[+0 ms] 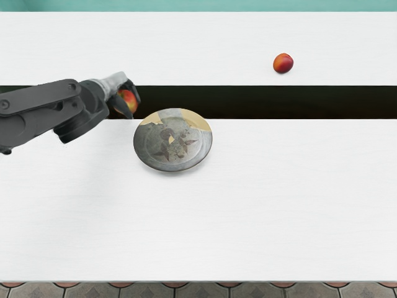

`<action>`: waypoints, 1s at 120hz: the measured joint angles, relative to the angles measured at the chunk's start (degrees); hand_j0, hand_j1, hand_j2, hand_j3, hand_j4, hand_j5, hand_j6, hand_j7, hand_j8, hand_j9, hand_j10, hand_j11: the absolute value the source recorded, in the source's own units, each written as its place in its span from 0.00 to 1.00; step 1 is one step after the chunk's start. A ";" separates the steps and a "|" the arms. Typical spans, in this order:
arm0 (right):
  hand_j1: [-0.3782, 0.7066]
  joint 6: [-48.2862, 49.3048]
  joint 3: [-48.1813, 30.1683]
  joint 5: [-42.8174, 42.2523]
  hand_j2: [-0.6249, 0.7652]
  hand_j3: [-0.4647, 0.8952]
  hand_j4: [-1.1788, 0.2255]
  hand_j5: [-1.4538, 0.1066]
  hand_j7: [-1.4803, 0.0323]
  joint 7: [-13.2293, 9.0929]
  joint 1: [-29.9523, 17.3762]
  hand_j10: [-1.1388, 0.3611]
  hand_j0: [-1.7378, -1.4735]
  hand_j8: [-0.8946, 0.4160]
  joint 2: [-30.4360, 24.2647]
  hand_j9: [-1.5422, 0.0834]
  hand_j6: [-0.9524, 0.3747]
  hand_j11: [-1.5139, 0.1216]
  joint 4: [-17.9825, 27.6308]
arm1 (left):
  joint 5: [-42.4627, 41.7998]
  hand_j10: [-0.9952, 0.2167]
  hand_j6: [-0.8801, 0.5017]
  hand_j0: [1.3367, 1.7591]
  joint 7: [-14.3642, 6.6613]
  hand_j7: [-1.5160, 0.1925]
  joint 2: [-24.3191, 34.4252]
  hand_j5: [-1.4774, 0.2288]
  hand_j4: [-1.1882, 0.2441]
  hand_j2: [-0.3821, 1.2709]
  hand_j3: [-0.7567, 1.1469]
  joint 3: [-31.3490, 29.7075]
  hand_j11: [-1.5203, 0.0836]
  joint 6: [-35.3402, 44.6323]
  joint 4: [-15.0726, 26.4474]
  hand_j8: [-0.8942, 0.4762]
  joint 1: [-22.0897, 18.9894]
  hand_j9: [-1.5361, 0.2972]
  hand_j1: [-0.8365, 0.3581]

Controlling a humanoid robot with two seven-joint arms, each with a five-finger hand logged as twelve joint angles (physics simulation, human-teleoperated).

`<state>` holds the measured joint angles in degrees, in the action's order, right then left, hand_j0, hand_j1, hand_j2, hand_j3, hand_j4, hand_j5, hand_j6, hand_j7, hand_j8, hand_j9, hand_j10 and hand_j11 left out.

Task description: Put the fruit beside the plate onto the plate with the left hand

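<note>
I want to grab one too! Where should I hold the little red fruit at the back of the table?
Around its widest middle, coming down from above. The far fruit is round, with no handle, and sits alone on the table, so fingers fit on opposite sides. The left robot hand holds the other fruit.

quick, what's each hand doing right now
left hand: shut on a fruit, at the left edge of the plate, not on it yet
right hand: not in view
</note>
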<state>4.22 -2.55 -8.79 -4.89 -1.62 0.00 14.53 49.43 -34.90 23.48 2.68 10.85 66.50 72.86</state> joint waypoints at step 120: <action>0.05 0.00 0.00 0.00 0.45 0.34 0.83 0.92 0.96 0.00 0.00 0.75 0.30 0.67 0.00 0.93 0.70 0.91 0.06 | -0.64 0.67 0.56 0.76 -0.10 0.73 -3.64 0.70 0.67 0.28 0.40 2.93 0.78 -1.18 3.36 0.58 1.67 0.69 0.82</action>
<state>4.22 -2.55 -8.79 -4.90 -1.62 0.00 14.59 48.79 -35.00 19.85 5.61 9.67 69.86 74.53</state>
